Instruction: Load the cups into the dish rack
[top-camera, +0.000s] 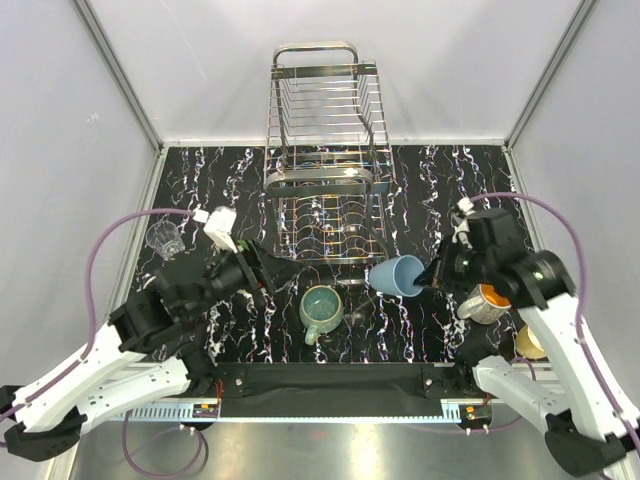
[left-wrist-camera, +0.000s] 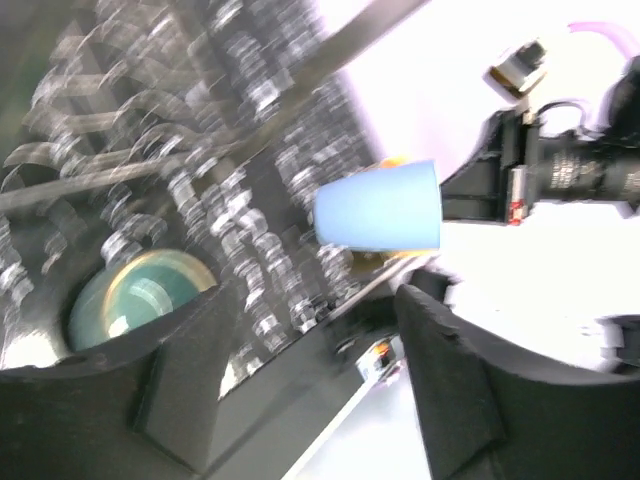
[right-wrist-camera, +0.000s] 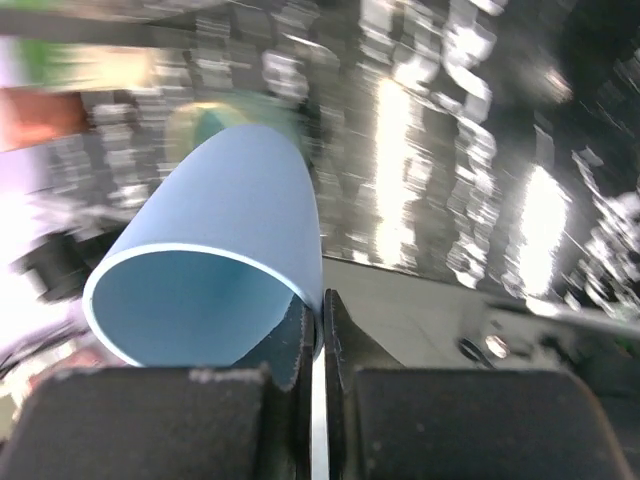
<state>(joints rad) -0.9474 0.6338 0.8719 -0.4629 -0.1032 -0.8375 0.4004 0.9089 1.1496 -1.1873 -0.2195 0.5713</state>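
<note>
My right gripper (top-camera: 432, 277) is shut on the rim of the light blue tumbler (top-camera: 398, 275), holding it on its side above the table, right of the dish rack's foot. In the right wrist view the fingertips (right-wrist-camera: 320, 310) pinch the tumbler's wall (right-wrist-camera: 235, 200). The tall chrome wire dish rack (top-camera: 325, 150) stands at the far middle. A teal-green mug (top-camera: 322, 308) stands in front of it. My left gripper (top-camera: 270, 272) is open and empty, left of the teal mug; its wrist view shows the mug (left-wrist-camera: 140, 295) and the tumbler (left-wrist-camera: 380, 205) beyond the gripper (left-wrist-camera: 310, 340).
A clear glass (top-camera: 165, 238) stands at the far left. A pale mug with an orange inside (top-camera: 487, 303) and a yellow cup (top-camera: 528, 342) sit at the right, partly hidden by my right arm. Enclosure walls border the black marbled table (top-camera: 420, 190).
</note>
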